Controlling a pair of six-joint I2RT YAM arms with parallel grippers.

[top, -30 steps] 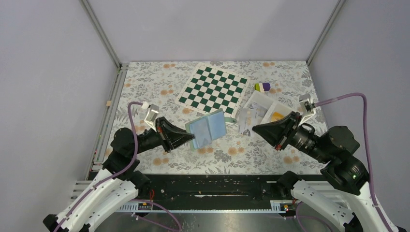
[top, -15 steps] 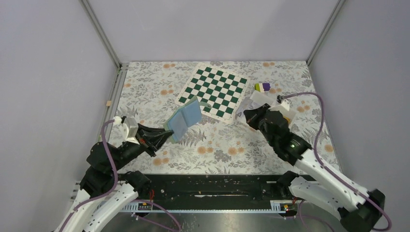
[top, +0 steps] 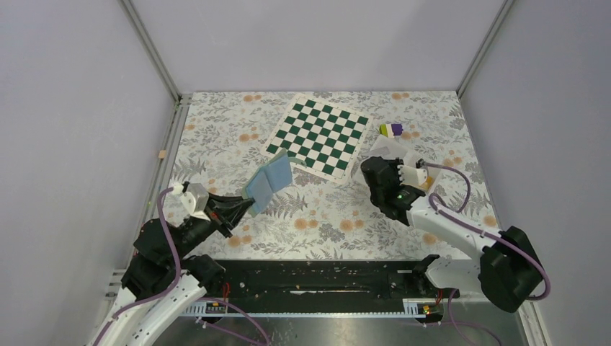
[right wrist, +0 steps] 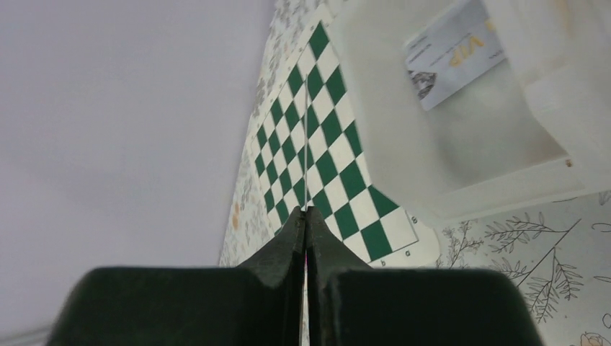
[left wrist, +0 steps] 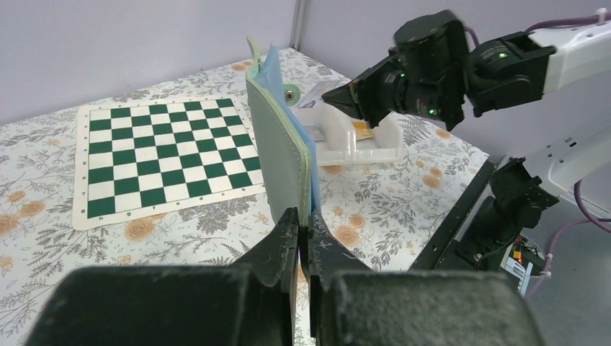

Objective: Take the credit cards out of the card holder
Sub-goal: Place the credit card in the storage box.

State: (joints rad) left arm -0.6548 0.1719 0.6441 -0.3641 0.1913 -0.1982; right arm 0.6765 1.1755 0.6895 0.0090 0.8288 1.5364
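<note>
1. Top external view. The card holder (top: 269, 182) is held off the table by the left gripper (top: 248, 203), whose fingers are closed on its lower edge. It is half open like a book, with its long axis running up and away from the fingers towards the chequered mat (top: 317, 137). The right gripper (top: 367, 169) is well apart from it, at the near-left edge of the white tray (top: 395, 148). The right fingers' state is not shown here, since they are hidden under the wrist.

2. Left wrist view. The left gripper (left wrist: 303, 220) is seen clamped on the card holder (left wrist: 281, 144), which stands upright and edge-on, teal outside to the left and blue inside to the right. Whether any cards are left inside cannot be told. Beyond it, a pale card (left wrist: 317, 90) juts from the tip of the right gripper (left wrist: 337, 97), above the white tray (left wrist: 375, 144). An orange card (left wrist: 362, 130) lies in the tray.

3. Right wrist view. The fingers of the right gripper (right wrist: 305, 216) are pressed together on the pale card (right wrist: 306, 144), seen edge-on as a thin line straight ahead. The white tray (right wrist: 403, 158) lies to the right of the fingers, and a printed card (right wrist: 454, 54) rests inside it. The pinched card is lined up over the chequered mat (right wrist: 317, 158), just beside the tray wall.

4. Judgement. The drop is judged to turn on this offset, with the tray lying to the fingers' right. The right arm is the nearer.
</note>
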